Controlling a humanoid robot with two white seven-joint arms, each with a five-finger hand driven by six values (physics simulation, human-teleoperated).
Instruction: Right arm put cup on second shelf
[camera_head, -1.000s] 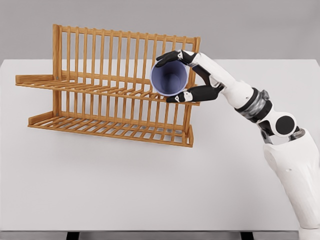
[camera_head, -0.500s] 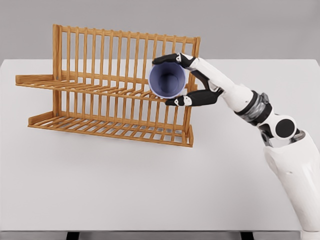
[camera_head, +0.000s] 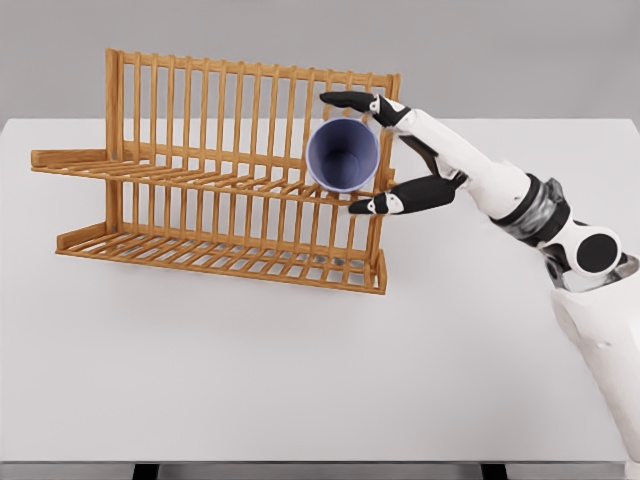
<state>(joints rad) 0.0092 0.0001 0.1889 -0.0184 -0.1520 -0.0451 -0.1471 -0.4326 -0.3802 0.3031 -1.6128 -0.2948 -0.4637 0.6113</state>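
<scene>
Spread across most of the frame, from about a quarter of the way down almost to the bottom edge, a white table (camera_head: 250, 380), matte and evenly lit. Behind it, along the whole top of the frame, a plain grey backdrop (camera_head: 500, 50). Under the front rim, two short dark supports, at lower left (camera_head: 146, 471) and lower right (camera_head: 494, 471).

Cup (camera_head: 342, 155) hides rack (camera_head: 200, 170) slats; hand-cup contact unclear.

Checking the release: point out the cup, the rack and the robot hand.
cup (camera_head: 343, 155): head view, inside of its open mouth.
rack (camera_head: 200, 180): head view, slats of its upper shelf.
right robot hand (camera_head: 405, 150): head view, palm between spread fingers and thumb.
</scene>
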